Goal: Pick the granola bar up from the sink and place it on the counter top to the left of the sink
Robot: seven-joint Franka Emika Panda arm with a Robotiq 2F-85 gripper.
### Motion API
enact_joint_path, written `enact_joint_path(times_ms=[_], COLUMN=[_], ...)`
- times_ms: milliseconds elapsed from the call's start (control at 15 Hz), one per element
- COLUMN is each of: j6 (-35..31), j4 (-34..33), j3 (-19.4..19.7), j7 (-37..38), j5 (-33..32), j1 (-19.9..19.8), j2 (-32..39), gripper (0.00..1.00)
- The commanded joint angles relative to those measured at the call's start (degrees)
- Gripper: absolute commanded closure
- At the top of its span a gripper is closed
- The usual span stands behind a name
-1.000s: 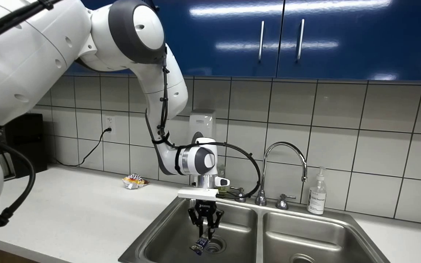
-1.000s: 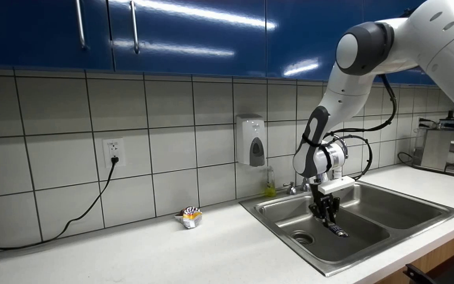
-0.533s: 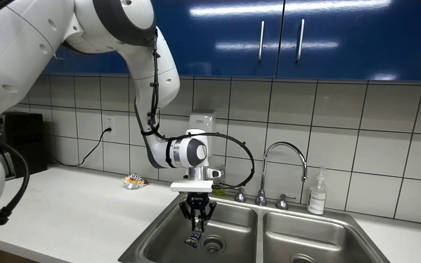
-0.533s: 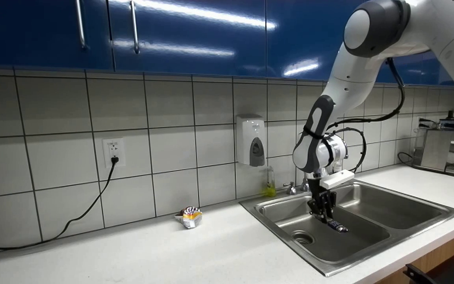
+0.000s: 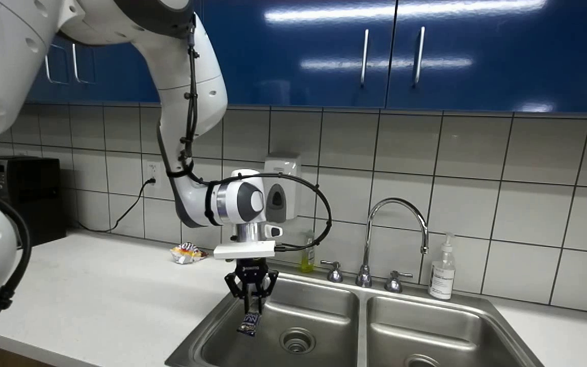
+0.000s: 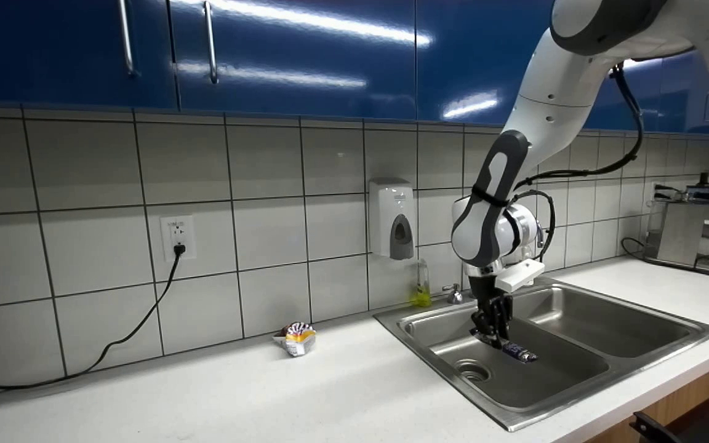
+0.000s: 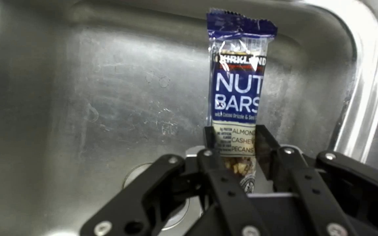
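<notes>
A white robot arm (image 5: 209,102) reaches in from the upper left of an exterior view, its black Robotiq gripper (image 5: 253,309) pointing straight down over a double-basin stainless steel sink (image 5: 363,326). The two fingers (image 7: 265,141) are clamped on a Kirkland nut bar (image 7: 236,95), one against each long edge, toward the packet's lower end in the wrist view. The slim packet has a crimped purple end and a blue panel reading NUT BARS; a cream strip below names pecans, and golden chunks show through clear plastic between the fingers. In both exterior views the bar is tilted, its free end slanting down, over the left-hand basin, near the round drain (image 5: 297,341); how high it sits off the basin floor is hard to judge. Along the sink's back edge stand a curved chrome faucet (image 5: 368,239) and, farther right, a clear pump bottle (image 5: 442,270) with a white label. To the left of the sink, a pale counter top (image 6: 207,400) runs beside a tiled wall (image 6: 268,234); on it, near the wall, lies a crumpled silver snack wrapper (image 6: 296,341) with orange print. A white soap dispenser (image 6: 391,218) is mounted on the tiles, with a bottle of yellow-green liquid (image 6: 422,289) standing below and to its right. Glossy blue cabinets (image 5: 502,61) hang above.
</notes>
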State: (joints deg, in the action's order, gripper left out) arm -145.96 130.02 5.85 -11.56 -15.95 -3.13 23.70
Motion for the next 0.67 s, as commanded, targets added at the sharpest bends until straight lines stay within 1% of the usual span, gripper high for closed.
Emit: enact_joint_path(times_ms=[0,267,600], j6=[-1.2,-1.3,-1.4], j4=[5.4,7.9,9.7], j3=[-1.4,-3.3,-6.2], j7=[-2.0,-3.5,-5.7], j5=[-1.7,-1.7,-1.5], j1=[0.7,2.0,3.8], j2=[-5.7,-8.0,-9.0], gripper=[0.92,0.92,0.92])
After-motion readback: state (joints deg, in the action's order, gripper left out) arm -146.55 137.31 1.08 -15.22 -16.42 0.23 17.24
